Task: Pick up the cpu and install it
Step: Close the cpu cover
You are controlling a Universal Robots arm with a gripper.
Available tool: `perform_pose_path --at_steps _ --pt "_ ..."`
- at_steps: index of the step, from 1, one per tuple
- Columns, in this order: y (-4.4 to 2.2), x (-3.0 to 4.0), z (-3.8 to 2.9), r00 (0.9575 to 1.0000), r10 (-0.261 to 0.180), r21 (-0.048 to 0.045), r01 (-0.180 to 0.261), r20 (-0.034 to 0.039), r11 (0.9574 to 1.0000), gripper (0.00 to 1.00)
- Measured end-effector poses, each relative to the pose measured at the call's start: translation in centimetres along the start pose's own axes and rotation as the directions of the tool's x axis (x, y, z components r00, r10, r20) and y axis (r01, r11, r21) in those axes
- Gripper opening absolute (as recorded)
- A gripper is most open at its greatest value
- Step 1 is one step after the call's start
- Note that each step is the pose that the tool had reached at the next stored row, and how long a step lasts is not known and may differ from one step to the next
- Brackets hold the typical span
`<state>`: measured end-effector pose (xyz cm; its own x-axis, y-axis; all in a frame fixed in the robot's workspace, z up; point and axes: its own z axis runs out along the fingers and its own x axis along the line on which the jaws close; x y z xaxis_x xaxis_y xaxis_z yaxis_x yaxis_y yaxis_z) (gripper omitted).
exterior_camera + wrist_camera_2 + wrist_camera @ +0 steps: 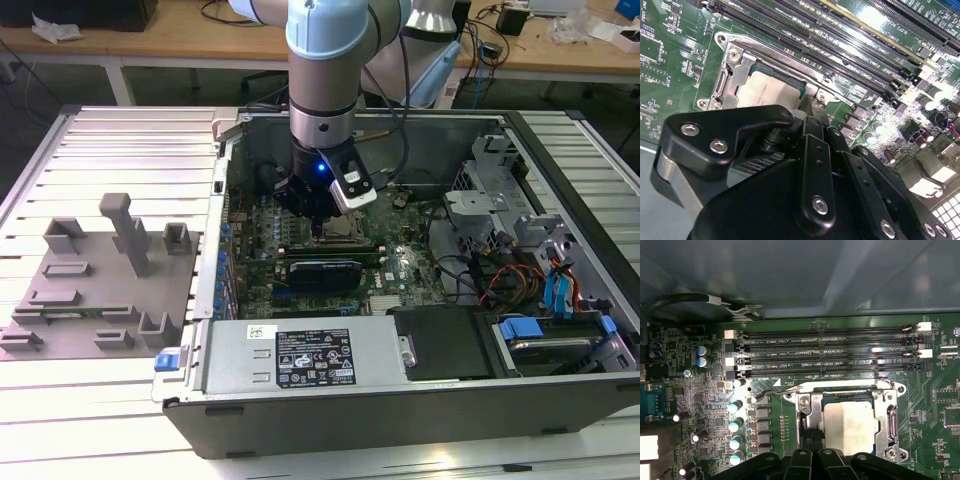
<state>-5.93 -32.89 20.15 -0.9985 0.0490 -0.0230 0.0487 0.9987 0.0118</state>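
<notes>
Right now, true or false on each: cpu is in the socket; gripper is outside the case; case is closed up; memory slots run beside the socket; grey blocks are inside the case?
1. The cpu lies in the socket frame on the motherboard. True.
2. The gripper hangs outside the case. False: it is inside the case, right above the socket frame.
3. The case is closed up. False: its side is open and the motherboard is exposed.
4. Long memory slots run alongside the socket frame. True.
5. The grey blocks stand inside the case. False: they stand on a grey plate outside it, on the exterior view's left.
</notes>
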Motion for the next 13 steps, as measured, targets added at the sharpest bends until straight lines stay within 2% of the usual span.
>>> perform_pose_path --at_steps 13 --pt "0.01 -0.01 -0.42 1.0000 0.000 -0.0003 0.000 0.0002 1.0000 0.11"
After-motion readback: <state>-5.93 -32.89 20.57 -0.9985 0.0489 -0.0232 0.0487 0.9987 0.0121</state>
